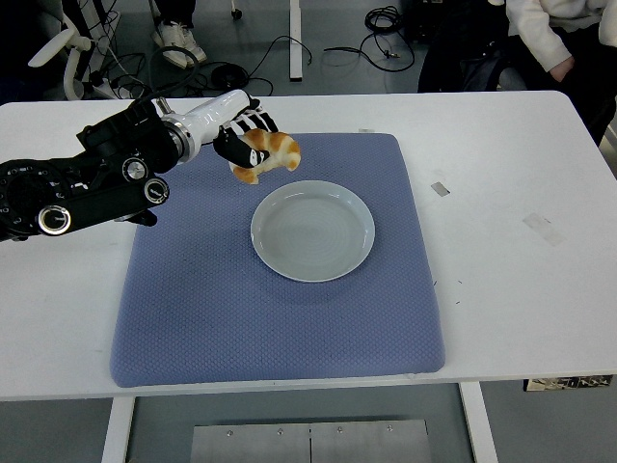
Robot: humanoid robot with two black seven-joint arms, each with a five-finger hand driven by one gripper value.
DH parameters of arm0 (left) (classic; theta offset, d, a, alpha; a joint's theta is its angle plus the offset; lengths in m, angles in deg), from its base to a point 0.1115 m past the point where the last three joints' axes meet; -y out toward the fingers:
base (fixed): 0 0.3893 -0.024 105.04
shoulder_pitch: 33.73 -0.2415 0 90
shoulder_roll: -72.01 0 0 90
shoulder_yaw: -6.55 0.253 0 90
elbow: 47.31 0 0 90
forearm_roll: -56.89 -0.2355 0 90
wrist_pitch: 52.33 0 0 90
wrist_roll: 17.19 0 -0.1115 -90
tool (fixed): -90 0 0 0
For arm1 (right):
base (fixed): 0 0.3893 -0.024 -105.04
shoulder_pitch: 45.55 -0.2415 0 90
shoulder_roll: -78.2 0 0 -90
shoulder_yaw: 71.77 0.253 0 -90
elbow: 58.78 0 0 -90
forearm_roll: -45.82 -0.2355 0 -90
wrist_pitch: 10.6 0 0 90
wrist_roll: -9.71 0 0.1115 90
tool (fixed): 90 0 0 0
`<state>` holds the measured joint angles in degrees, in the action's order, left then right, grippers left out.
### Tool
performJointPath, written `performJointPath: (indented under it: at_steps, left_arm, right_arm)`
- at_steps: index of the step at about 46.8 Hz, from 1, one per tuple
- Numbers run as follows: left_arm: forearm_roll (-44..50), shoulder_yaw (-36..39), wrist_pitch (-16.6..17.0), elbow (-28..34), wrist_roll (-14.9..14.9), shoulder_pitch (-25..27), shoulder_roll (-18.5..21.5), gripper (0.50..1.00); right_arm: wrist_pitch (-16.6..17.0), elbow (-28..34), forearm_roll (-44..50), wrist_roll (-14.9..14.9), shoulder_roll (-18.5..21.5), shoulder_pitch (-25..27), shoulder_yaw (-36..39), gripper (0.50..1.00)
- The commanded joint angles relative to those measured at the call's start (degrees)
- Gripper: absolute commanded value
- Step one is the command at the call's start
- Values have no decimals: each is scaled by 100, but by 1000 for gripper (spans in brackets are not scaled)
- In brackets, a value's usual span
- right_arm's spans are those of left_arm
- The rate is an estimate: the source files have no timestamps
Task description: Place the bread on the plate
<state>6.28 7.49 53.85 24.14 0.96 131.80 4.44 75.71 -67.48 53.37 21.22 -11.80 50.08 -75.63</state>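
The left hand (241, 135) has its fingers curled around a croissant (267, 154), holding it in the air above the blue mat (280, 318), just off the pale plate (312, 231) at about its 11 o'clock. The pastry looks light, soft and flaky, so it likely crushes under a hard squeeze; a gentle grip across its thick middle suits it best.

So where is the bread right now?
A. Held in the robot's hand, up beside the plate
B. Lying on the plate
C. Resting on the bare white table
A: the left hand grips the croissant just past the empty plate's far-left rim.
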Motion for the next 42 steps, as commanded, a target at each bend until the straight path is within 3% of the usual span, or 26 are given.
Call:
performJointPath:
  at_steps: [1,19,42]
  left_arm:
    - [-54,-24,-1,80,-4,-3,-2,567]
    - [-318,29,8,115,5,-73,-432,567]
    - [-494,257,7,115,5,-231,-573,574]
  right_arm:
    - [0,0,0,0,0,0,0,1000]
    - [0,0,0,0,0,-9,0,1000]
    - [0,0,0,-8,0,0,0,1000]
